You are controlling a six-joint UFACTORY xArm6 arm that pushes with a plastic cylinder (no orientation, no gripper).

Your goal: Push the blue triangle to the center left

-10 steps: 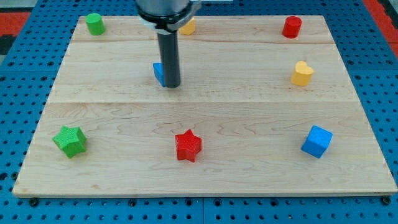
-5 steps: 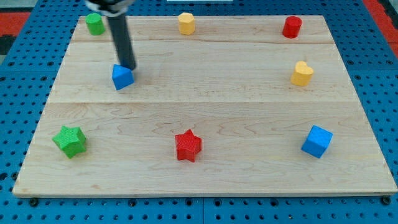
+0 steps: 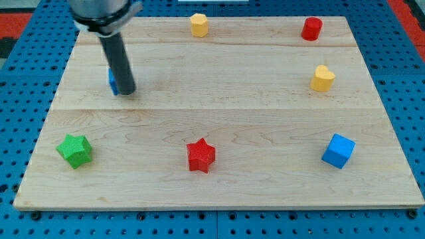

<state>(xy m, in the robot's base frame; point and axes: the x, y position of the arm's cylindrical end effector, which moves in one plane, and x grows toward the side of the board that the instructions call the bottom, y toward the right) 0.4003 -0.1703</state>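
The blue triangle (image 3: pixel 112 81) lies on the wooden board (image 3: pixel 219 113) at the view's left, in the upper half. Only its left edge shows, since the dark rod covers most of it. My tip (image 3: pixel 127 91) touches the board right against the triangle's right side.
A green star (image 3: pixel 74 150) lies at the lower left, a red star (image 3: pixel 200 155) at the lower middle, a blue cube (image 3: pixel 339 151) at the lower right. A yellow heart (image 3: pixel 323 78) lies at the right; a yellow block (image 3: pixel 198 24) and a red cylinder (image 3: pixel 311 28) lie along the top.
The blue triangle has slid further left across the board. My tip moved left with it, then came round in front of it. The arm now hides the green block at the top left.
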